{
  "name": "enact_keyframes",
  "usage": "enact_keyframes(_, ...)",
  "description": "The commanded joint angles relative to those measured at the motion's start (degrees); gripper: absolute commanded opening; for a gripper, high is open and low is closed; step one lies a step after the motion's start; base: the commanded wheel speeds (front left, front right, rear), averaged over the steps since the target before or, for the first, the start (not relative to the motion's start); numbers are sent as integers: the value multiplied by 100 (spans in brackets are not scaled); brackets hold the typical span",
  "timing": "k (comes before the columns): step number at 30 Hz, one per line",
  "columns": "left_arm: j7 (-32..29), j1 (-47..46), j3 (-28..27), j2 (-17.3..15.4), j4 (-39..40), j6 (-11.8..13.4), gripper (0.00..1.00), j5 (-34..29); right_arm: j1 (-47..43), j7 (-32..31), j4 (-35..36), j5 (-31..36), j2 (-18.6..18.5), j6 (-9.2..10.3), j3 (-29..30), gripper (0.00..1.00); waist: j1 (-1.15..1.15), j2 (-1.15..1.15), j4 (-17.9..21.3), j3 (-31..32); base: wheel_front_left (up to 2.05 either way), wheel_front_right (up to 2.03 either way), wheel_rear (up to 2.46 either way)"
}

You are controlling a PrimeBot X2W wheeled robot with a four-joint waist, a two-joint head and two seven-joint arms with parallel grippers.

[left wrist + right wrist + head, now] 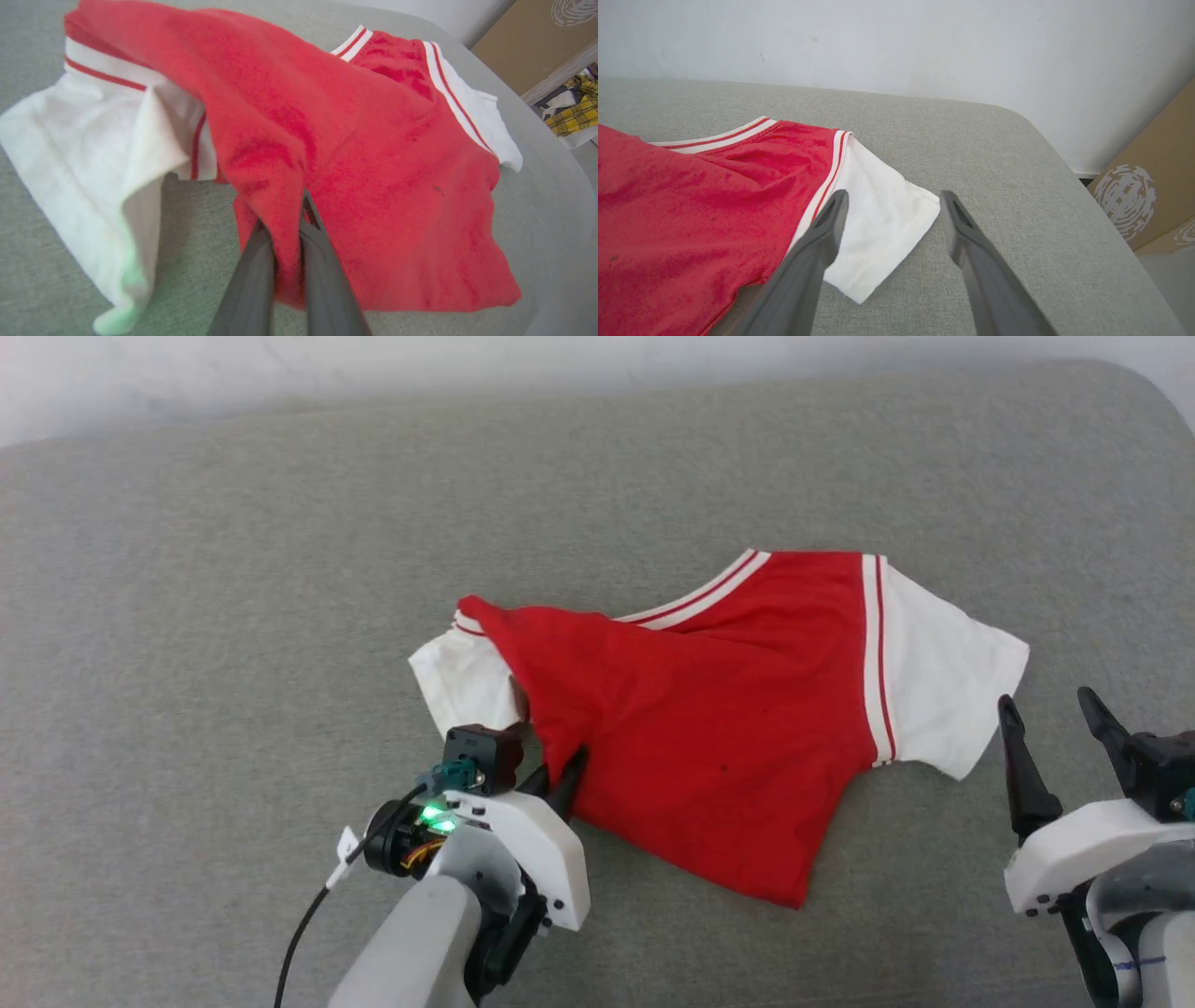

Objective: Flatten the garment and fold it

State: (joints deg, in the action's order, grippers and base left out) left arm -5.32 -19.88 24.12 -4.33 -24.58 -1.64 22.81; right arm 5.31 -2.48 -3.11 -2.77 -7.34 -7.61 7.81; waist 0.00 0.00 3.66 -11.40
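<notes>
Two states: left end effector (283, 210) seemingly tight on garment (728, 709), right end effector (1047, 700) wide.

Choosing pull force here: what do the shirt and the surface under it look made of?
The garment looks like soft matte knit, probably cotton jersey: fuzzy nap, soft folds where the left claw pinches it. The surface is grey matte woven cloth with visible fine weave, perhaps upholstery over padding, given its rounded corner.

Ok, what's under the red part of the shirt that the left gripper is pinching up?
The left gripper holds up a red fold of the garment. Beneath it show the white sleeve and a shadowed patch of grey cushion; anything deeper under the fold is covered.
</notes>
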Motion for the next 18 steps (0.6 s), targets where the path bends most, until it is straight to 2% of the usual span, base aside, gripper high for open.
enact_keyframes(1, 64, 110, -14, -51, 138, 45, 0, 35, -63, -5, -16, 42, 26, 12, 29, 100, 0, 0, -329, 283, 0, 0, 0)
enact_keyframes(7, -73, 726, 146, -215, 1116, 158, 0, -21, -174, -34, -106, 35, 37, 12, 53, 100, 0, 0, -739, 528, 0, 0, 0)
enact_keyframes(12, -878, 1556, 620, -400, 1669, 135, 0, 12, -237, -63, -160, 51, 87, 12, 31, 100, 0, 0, -945, 655, 0, 0, 0)
enact_keyframes(17, -1542, 2118, 979, -516, 1767, 85, 0, 145, -243, -58, -256, 49, 111, 12, -37, 100, 0, 0, -988, 705, 0, 0, 0)
enact_keyframes(18, -1596, 2151, 991, -527, 1771, 113, 69, 147, -247, -55, -276, 49, 113, 12, -43, 100, 0, 0, -988, 710, 0, 0, 0)
